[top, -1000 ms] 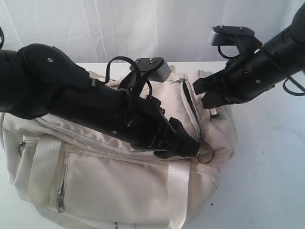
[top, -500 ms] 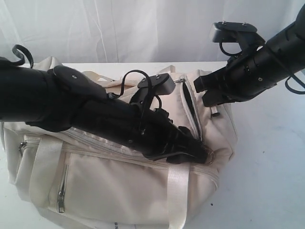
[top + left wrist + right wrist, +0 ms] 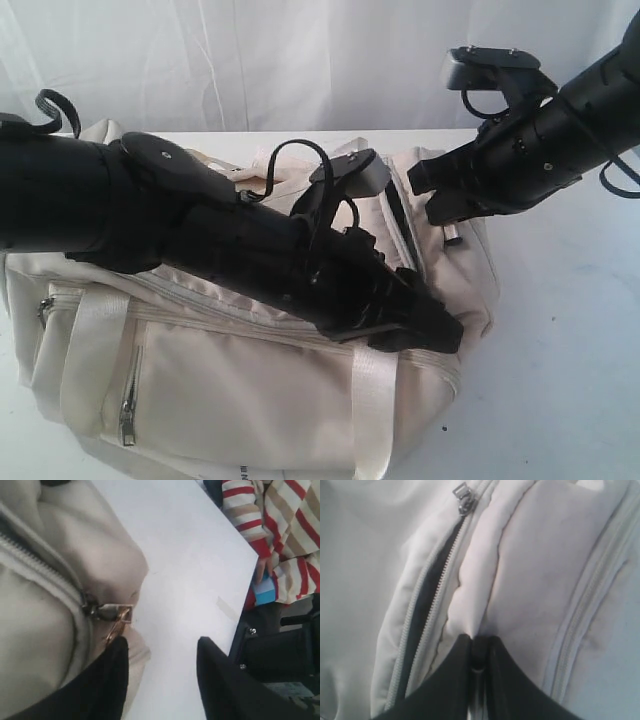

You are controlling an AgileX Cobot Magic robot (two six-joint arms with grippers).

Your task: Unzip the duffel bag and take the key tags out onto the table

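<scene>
The limp bag [image 3: 545,555] is pinched by the right claw [image 3: 476,646]; the spread left claw [image 3: 161,650] should grip the zip pull [image 3: 112,613].

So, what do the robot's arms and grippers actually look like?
The left arm and right arm are matte black, thick rounded segments with small silver screws. Black cable loops at the wrists. The left gripper and right gripper have black tapered fingers.

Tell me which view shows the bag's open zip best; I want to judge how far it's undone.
The right wrist view: the open zip lies close up, dark gap and slider plain. The exterior view shows it partly behind the left arm. The left wrist view shows only its near end.
</scene>
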